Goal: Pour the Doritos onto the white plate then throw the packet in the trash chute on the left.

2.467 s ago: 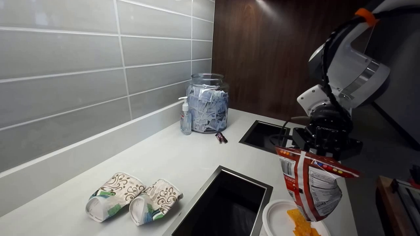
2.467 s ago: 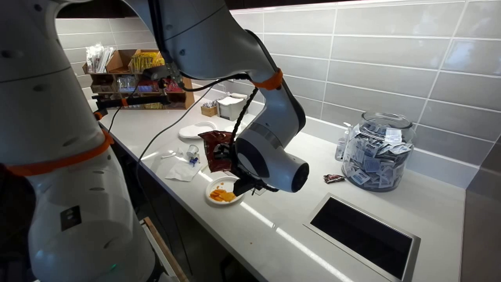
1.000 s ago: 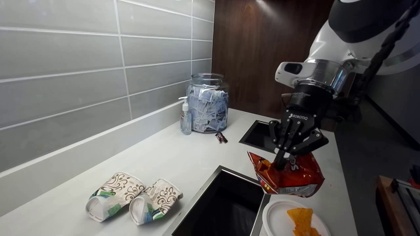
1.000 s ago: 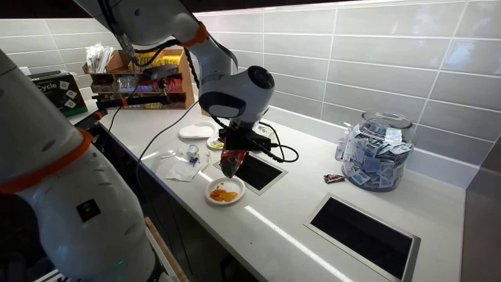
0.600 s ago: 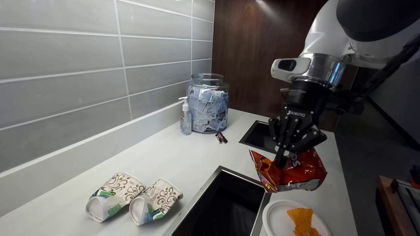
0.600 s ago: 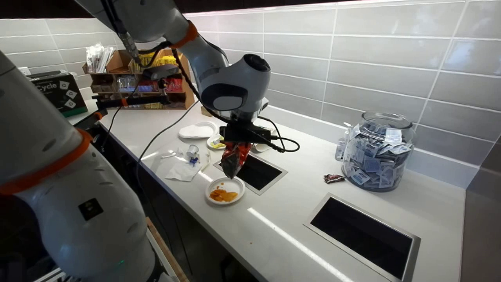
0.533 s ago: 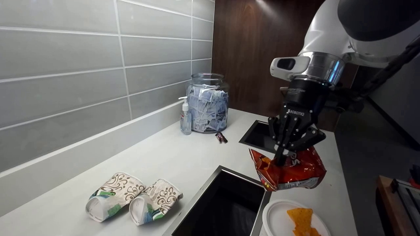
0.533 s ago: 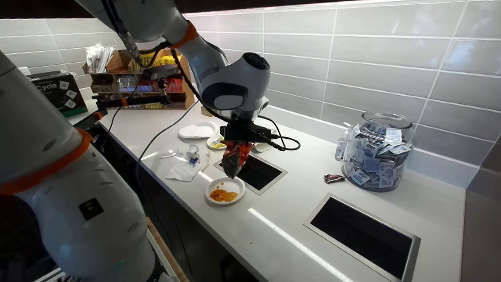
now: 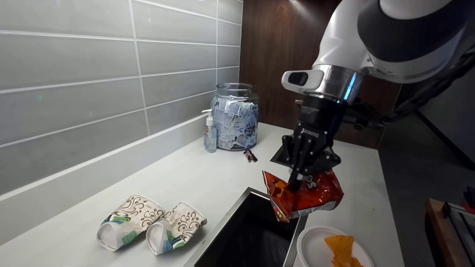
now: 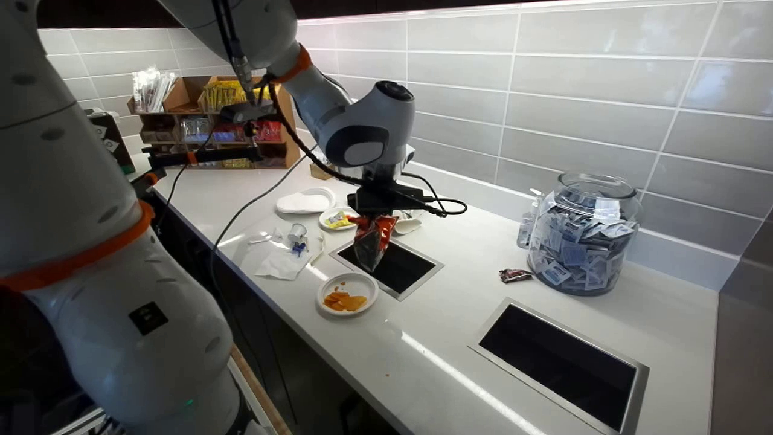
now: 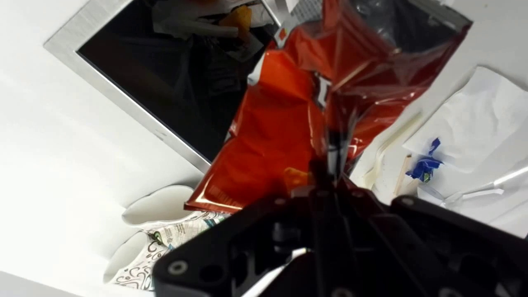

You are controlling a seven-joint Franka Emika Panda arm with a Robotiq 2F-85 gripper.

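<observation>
The black Robotiq gripper [image 9: 294, 183], "ROBOTIQ" lettered in white on its body, pinches the glossy red foil Doritos packet [image 9: 320, 195] near its open mouth. The packet is in the air at the steel-rimmed rectangular trash chute [image 9: 219, 230], hiding part of that rim in the wrist view. Its long axis lies over rather than upright: the mouth, an orange chip [image 9: 279, 184] showing inside, faces the chute's side where two crushed, brown-scrolled paper cups [image 9: 139, 217] lie; the closed end points the opposite way. Its white lettering is partly hidden, its fine print too small to read. Just beside the chute, a round white plate [image 9: 313, 248] bears loose orange chips [image 9: 340, 245].
</observation>
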